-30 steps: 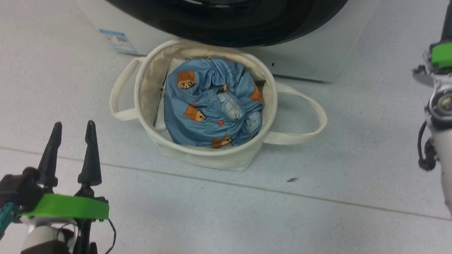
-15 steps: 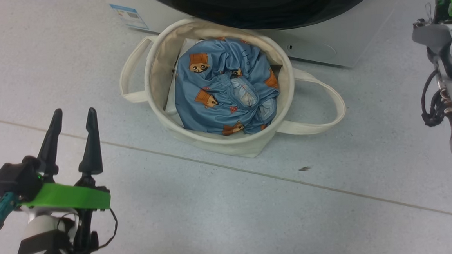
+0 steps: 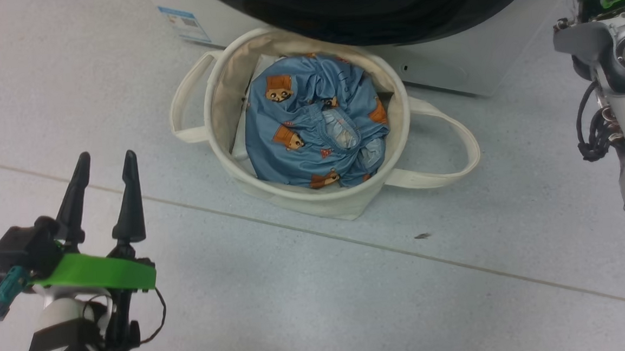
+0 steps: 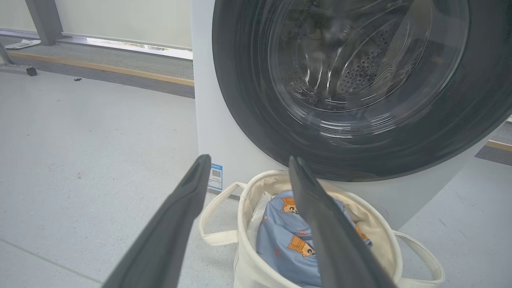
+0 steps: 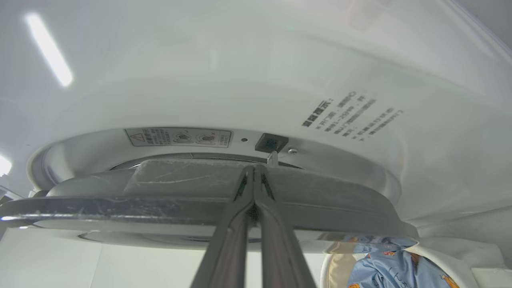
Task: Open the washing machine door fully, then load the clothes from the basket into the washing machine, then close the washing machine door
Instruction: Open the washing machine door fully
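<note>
Two left fingers (image 3: 128, 200), spread, hover over floor (image 3: 298, 301) apart from the basket (image 3: 314, 196).

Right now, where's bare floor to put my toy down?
The floor between the left gripper and the basket, and the wide stretch nearer than the basket. Crowded: the basket, full of clothes, right by the washing machine.

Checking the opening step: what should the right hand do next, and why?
Probably swing the door wider outward. The shut right hand has its tips at the door's edge, the door looks barely ajar, and the clothes lie in the basket.
</note>
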Controlling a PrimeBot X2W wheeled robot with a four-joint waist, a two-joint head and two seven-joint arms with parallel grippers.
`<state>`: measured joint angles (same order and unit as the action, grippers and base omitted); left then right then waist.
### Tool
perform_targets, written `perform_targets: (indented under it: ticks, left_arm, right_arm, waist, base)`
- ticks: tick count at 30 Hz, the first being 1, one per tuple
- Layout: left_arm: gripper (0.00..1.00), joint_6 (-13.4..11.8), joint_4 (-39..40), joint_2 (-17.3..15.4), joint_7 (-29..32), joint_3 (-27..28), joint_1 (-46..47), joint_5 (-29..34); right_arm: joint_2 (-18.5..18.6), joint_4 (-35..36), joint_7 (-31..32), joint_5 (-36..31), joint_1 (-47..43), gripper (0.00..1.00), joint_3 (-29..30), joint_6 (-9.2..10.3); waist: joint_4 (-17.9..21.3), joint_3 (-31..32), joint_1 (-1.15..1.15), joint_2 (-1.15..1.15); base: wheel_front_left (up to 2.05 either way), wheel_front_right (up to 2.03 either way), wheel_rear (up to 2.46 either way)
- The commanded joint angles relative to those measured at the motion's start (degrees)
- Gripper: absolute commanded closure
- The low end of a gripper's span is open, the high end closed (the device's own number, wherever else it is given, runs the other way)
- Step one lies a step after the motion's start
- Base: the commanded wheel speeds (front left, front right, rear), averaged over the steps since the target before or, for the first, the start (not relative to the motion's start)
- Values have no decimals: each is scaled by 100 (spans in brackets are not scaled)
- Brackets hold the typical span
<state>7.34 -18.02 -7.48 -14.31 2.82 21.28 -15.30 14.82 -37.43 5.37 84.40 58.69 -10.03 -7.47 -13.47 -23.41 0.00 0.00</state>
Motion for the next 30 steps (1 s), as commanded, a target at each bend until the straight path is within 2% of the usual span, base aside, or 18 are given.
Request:
perform_targets:
  ticks: [1,8,13,15,22,30]
  left_arm:
    - [0,14,144,-170,-69,237,74,-25]
    - [0,14,93,-236,-69,289,-48,31]
    - [0,14,62,-292,-69,307,-144,64]
    - [0,14,62,-304,-69,299,-173,71]
    - [0,14,53,-298,-69,263,-192,65]
    - [0,14,38,-249,-69,264,-178,62]
  right_arm:
    - [-118,142,248,44,51,100,-218,-2]
    - [-141,419,1257,435,-510,100,-577,-2]
    - [-117,634,1987,890,-1036,100,-613,-2]
    - [-102,769,1884,953,-1139,100,-471,-2]
    - [-121,1182,697,510,-1169,100,-69,-2]
    - [-122,852,798,286,-719,100,-312,-2]
  waist:
    - [53,66,0,0]
    - [289,368,0,0]
    - [419,599,0,0]
    - [429,642,0,0]
    - [302,629,0,0]
    - [89,556,0,0]
  base:
    - [0,0,0]
    - [0,0,0]
    - [0,0,0]
    - [0,0,0]
    - [0,0,0]
    - [0,0,0]
